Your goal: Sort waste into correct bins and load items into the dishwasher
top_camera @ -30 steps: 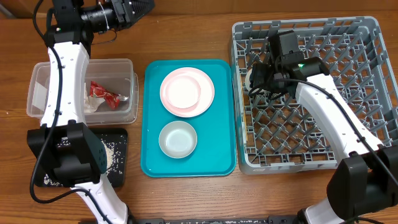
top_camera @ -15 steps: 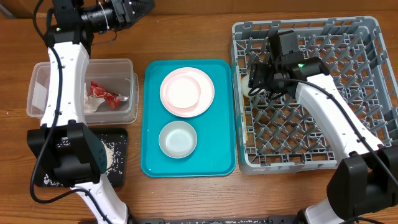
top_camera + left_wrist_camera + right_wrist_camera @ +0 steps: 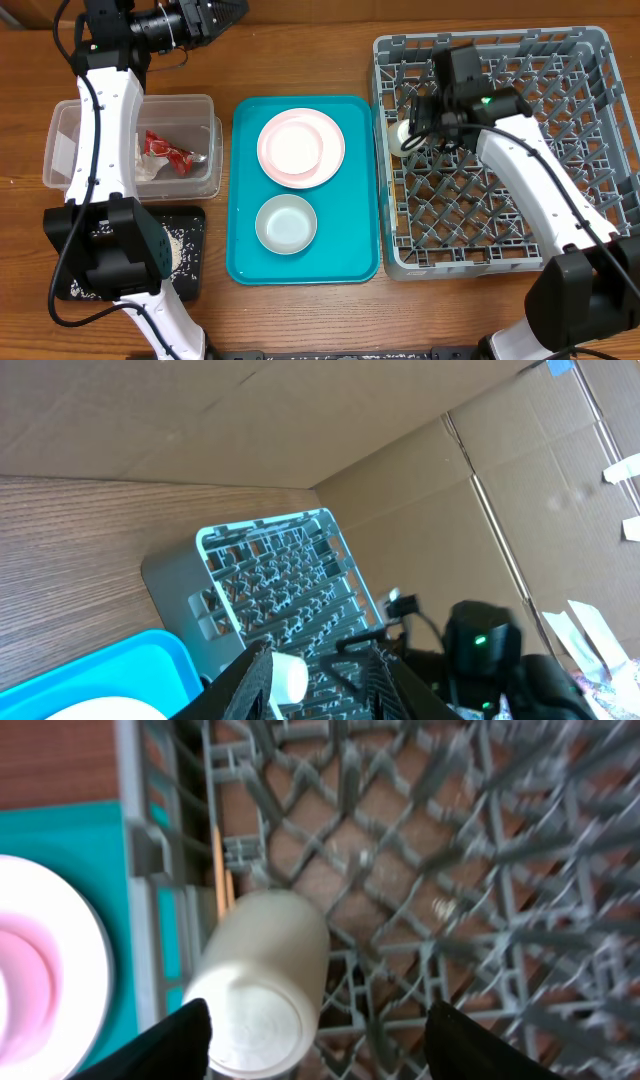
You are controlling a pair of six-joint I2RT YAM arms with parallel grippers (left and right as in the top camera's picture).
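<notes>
Right gripper [image 3: 320, 1042] spread over cup [image 3: 262, 982] in rack [image 3: 420, 870]

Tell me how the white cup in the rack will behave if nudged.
The cup stands upside down, round-bodied, so it may tip, though the rack wall and pegs should stop it. Its smooth surface looks slippery. Small, so probably light.

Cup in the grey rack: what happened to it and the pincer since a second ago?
The right pincer pulled back a little and stands open, so more of the cup shows. It stands upside down at the rack's left edge, apparently let go. The left arm, plate, bowl and tub stayed put.
</notes>
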